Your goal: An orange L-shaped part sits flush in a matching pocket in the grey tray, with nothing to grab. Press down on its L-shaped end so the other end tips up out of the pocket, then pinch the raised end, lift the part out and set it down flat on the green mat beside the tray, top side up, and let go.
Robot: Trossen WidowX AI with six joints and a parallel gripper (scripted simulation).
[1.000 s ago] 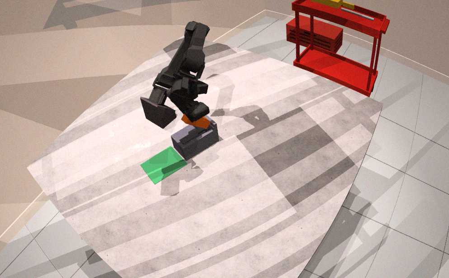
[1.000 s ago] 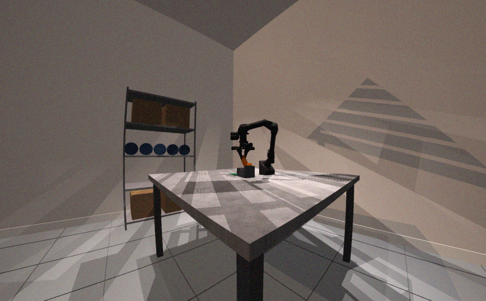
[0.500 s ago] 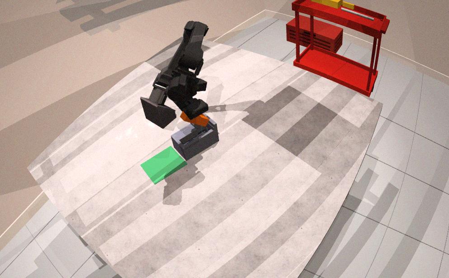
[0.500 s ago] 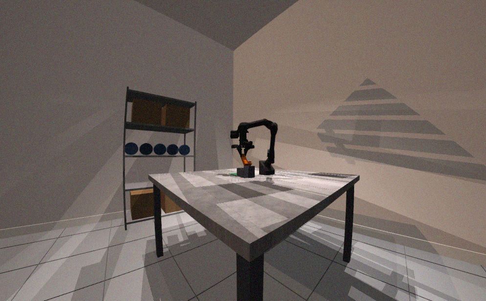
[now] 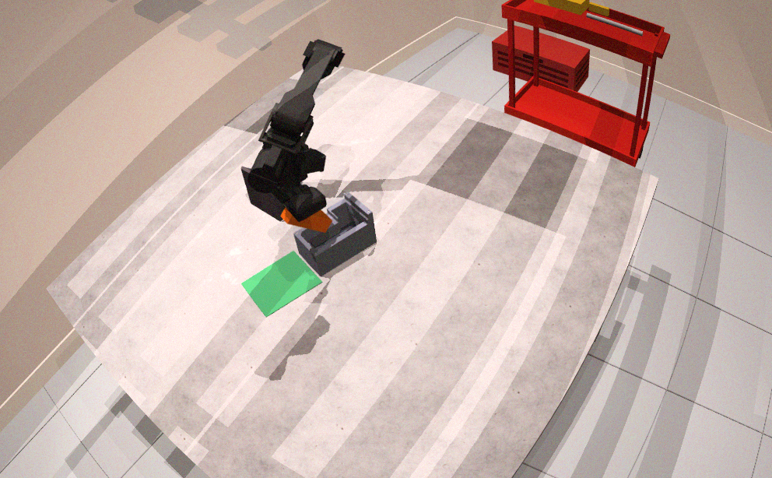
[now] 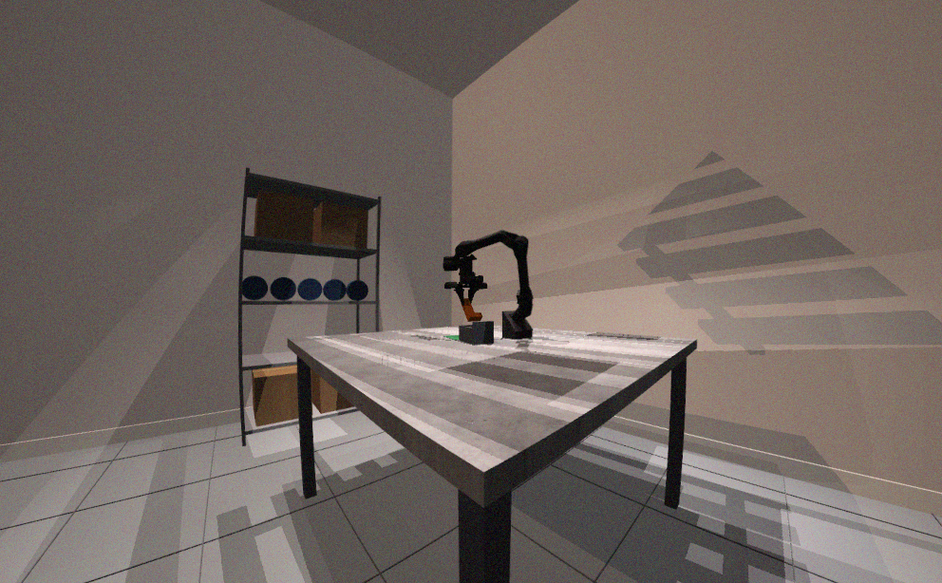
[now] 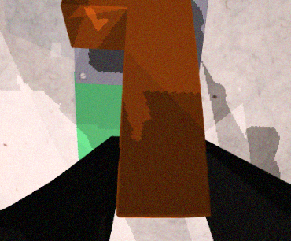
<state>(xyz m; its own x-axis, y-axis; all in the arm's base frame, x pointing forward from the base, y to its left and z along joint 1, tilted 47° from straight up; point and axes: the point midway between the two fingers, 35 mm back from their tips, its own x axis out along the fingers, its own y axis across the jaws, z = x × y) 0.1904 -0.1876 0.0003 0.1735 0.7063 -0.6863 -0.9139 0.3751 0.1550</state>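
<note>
A black six-joint robot arm [image 5: 309,95] [image 6: 522,272] holds an orange L-shaped part [image 5: 307,219] [image 6: 469,310] [image 7: 163,118] above a grey tray [image 5: 342,240] [image 6: 476,332] on a pale, stone-like worktop [image 5: 436,308] [image 6: 489,427]. The tool [image 6: 469,302] [image 7: 157,148] is closed on the straight end of the part, one dark finger at either side in the wrist view. The part hangs tilted and out of its pocket, its L-shaped end lower than the gripped end in the exterior view. From the top, the wrist of the arm hides the fingertips and the gripped end. The upper edge of the wrist view cuts off the far portion of the part, which also covers much of the tray and of the green mat [image 5: 282,283] [image 6: 453,337] [image 7: 99,108]. The mat lies flat just beside the tray; in the exterior view only a sliver of it shows past the tray. The shadowed inside of the pocket is hard to make out. Behind the worktop, a red cart [image 5: 584,127] stands near a red slatted box [image 5: 546,56], and yellow items [image 5: 564,5] on its top shelf are cut off by the frame. A shelf unit [image 6: 243,326] stands against the wall.
</note>
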